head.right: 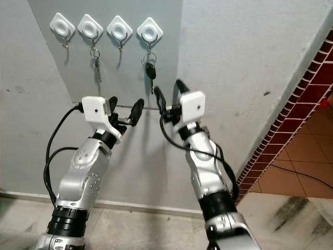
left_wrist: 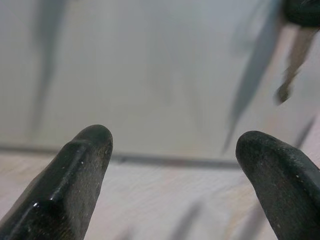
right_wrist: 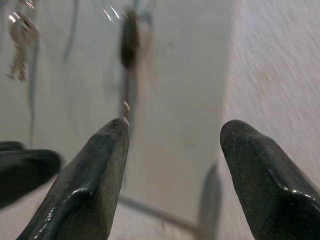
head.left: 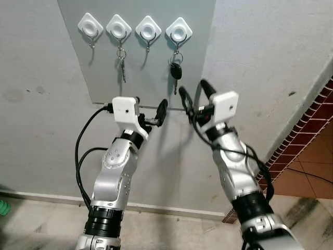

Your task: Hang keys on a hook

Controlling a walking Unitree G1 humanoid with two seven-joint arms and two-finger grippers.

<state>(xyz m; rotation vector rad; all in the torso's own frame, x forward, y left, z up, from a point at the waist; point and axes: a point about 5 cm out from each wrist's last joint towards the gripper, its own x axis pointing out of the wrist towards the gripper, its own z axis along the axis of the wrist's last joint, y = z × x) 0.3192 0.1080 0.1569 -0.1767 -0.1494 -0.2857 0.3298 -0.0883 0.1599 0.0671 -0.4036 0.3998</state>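
Observation:
Four white hooks (head.left: 149, 27) sit in a row on a grey wall panel (head.left: 203, 47). A black-headed key (head.left: 176, 71) hangs from the rightmost hook (head.left: 178, 32). From the second hook (head.left: 118, 27) hangs a silver key (head.left: 123, 66). Both arms are raised in front of the panel's lower edge. My left gripper (head.left: 150, 108) is open and empty, below and left of the black key (left_wrist: 300, 12). My right gripper (head.left: 196, 95) is also open and empty, just below and right of that key (right_wrist: 130, 45). The silver key (right_wrist: 19, 45) is blurred in the right wrist view.
A red brick-tiled edge (head.left: 307, 125) runs down the right, beside a tiled floor (head.left: 312, 177) with a thin cable. The white wall meets a concrete floor (head.left: 171, 229) below. Something green (head.left: 4, 208) lies at the far left on the floor.

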